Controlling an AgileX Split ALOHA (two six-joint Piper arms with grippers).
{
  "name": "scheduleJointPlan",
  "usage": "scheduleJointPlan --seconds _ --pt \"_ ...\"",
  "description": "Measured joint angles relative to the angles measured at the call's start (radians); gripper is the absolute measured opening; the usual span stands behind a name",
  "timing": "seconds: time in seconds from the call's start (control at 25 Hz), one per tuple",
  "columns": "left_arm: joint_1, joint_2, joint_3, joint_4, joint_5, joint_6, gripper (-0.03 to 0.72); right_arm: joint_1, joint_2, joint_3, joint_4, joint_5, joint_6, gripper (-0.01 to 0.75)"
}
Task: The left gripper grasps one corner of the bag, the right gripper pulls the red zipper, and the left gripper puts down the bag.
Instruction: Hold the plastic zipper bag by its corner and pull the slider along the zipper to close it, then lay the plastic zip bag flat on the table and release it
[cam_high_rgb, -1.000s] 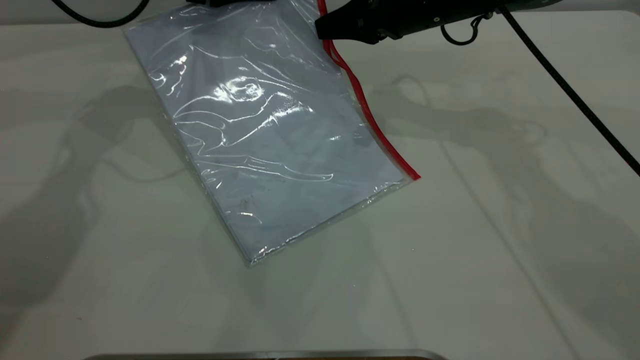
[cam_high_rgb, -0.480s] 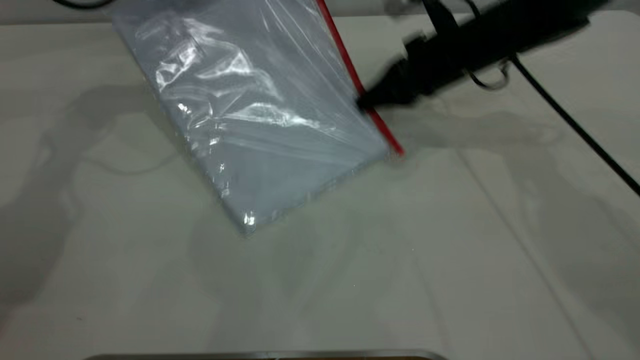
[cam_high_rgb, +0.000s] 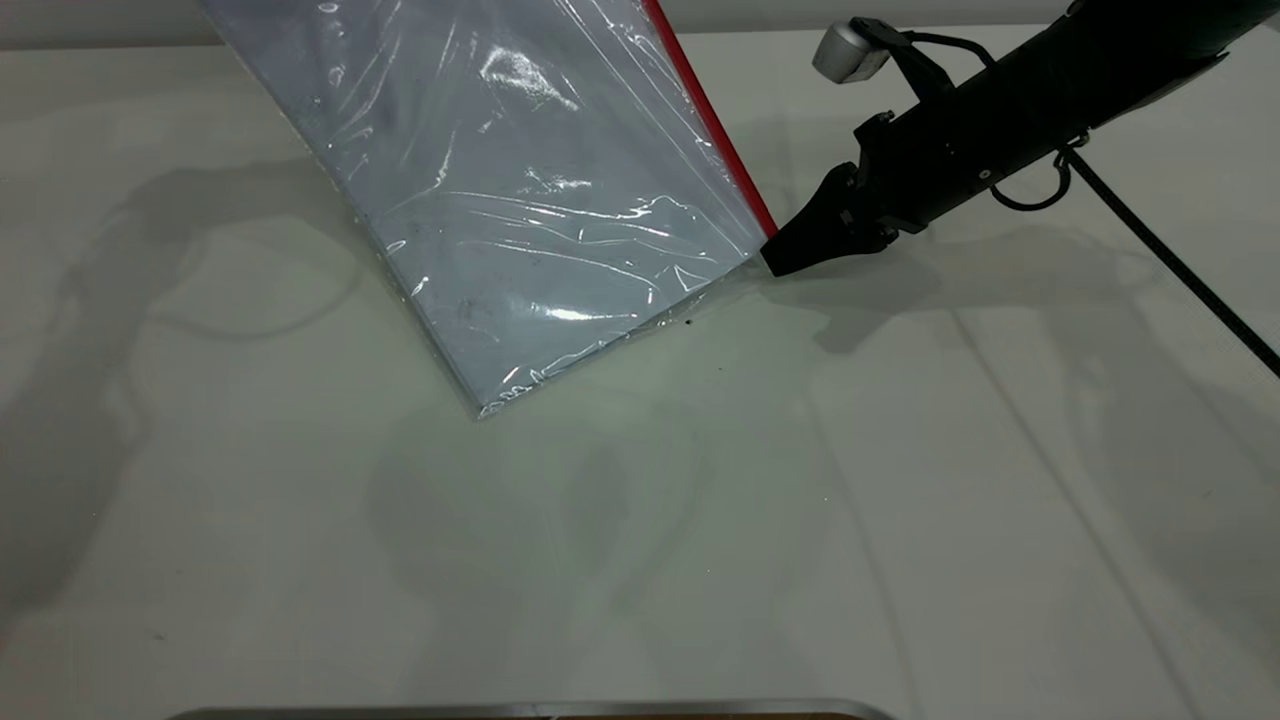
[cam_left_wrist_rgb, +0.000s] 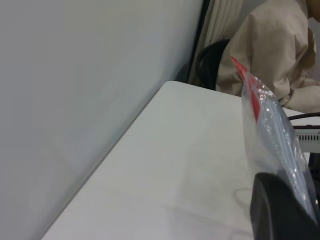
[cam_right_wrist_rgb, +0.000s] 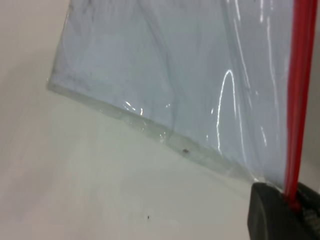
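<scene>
the bag (cam_high_rgb: 520, 200) hangs tilted off the table (cam_high_rgb: 900, 500), our right end effector (cam_high_rgb: 775, 258) clamped on the red zipper (cam_high_rgb: 715, 130) at its end, leaving set-down; left end effector still holds the bag up high.

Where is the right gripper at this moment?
In the exterior view the right gripper is right of centre, low over the table, its tip at the lower end of the red zipper, at the corner of the tilted bag.
</scene>
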Motion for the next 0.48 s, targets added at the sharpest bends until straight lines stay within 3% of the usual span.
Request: scheduleJointPlan --seconds 0.12,0.32,0.48 --pt "0.001 0.0 -0.001 0.003 -0.004 -0.024 0.051 -0.001 -0.001 0.002 0.039 -0.021 0.001 0.149" --pt "-0.004 -0.001 -0.007 0.112 -0.007 -0.111 0.051 -0.001 -0.077 0.006 0.059 -0.048 -0.003 0.408" --pt "-0.033 -0.001 -0.008 0.216 -0.026 -0.174 0.051 -0.001 -0.203 0.007 0.061 -0.045 0.001 0.483"
